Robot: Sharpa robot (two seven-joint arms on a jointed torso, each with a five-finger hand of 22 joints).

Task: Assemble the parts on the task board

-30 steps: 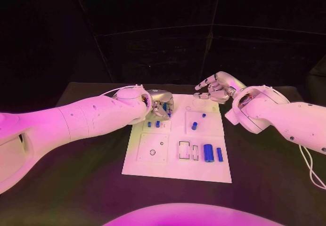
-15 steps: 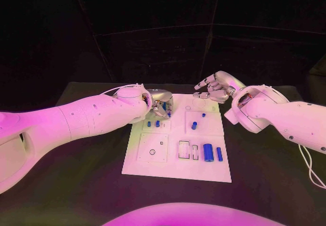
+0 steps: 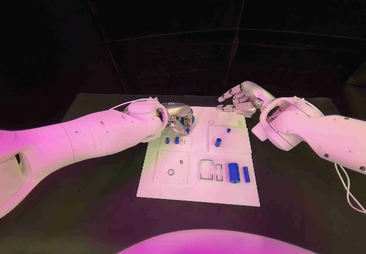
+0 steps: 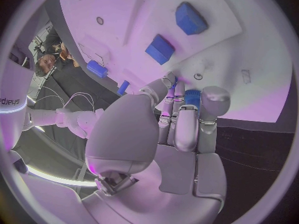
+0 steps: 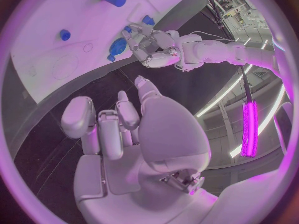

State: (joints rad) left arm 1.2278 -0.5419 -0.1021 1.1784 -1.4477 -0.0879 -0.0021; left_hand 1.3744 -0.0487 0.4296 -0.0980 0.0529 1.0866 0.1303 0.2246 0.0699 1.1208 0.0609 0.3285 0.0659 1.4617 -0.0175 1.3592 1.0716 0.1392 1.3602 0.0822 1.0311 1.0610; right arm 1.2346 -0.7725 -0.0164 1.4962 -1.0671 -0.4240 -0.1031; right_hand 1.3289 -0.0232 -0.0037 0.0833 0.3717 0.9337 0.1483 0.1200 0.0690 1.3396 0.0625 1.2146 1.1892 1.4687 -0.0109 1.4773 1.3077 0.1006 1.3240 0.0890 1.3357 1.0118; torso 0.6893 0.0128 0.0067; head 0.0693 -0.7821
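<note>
Head view: the task board (image 3: 200, 185), a flat white rectangular plate with shallow recessed outlines, is seen at the middle of the black table (image 3: 91, 211). Smooth blue cylindrical parts (image 3: 233, 172) lie side by side near its right edge. The left hand (image 3: 177, 116), of bright silver metal, is held over the board's far left corner; a small blue part (image 4: 192, 97) is pinched between its fingertips (image 4: 213, 100). The right hand (image 3: 243, 99) is raised beyond the board's far right corner, fingers loosely curled and apart, with nothing held.
</note>
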